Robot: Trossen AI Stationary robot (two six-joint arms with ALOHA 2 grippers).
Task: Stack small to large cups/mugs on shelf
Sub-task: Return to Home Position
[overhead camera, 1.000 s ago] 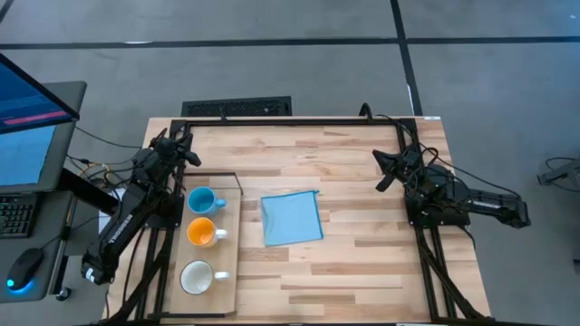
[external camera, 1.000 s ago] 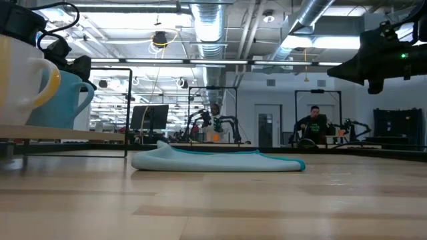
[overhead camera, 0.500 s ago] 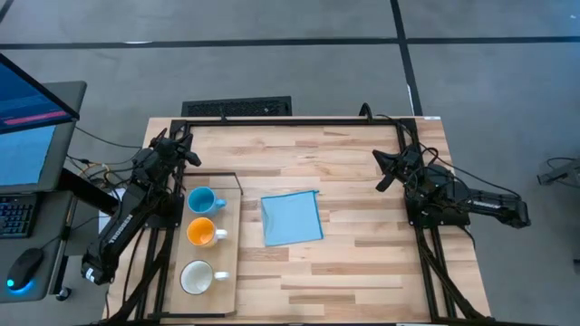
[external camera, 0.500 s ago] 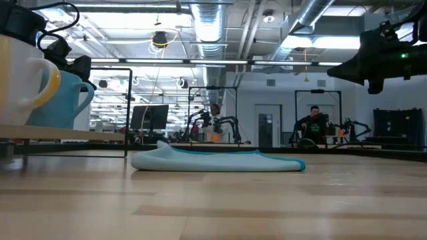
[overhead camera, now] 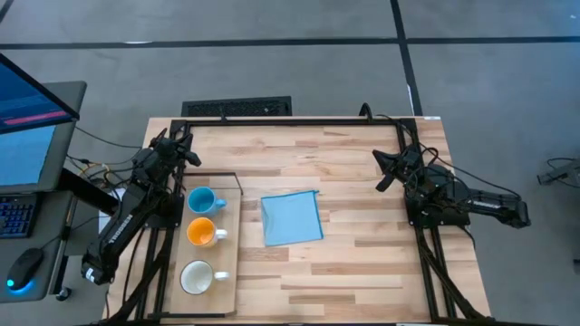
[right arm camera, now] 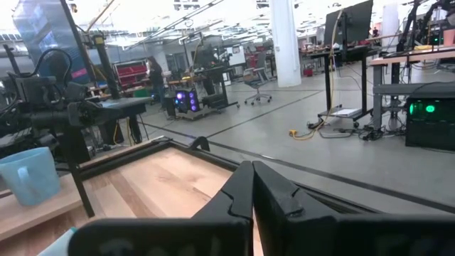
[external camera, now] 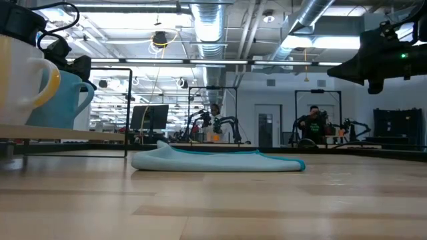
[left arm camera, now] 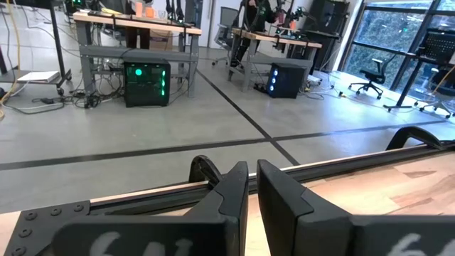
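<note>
Three mugs stand upright in a row on the pale wooden shelf [overhead camera: 227,272] at the table's left: a light blue mug [overhead camera: 200,200] at the far end, an orange mug [overhead camera: 200,233] in the middle, and a white mug [overhead camera: 196,277] nearest. The shelf's black wire frame [overhead camera: 237,186] rises at its far end. My left gripper [overhead camera: 188,145] is shut and hovers just beyond the shelf's far left corner, holding nothing. My right gripper [overhead camera: 381,169] is shut and held level over the table's right side, far from the mugs. In the right wrist view the blue mug [right arm camera: 28,178] shows far off.
A light blue square cloth [overhead camera: 292,218] lies flat at the table's middle, between the shelf and my right arm; in the low view the cloth [external camera: 217,160] is a low heap. Bare wood lies around it. A monitor and keyboard stand off the table's left.
</note>
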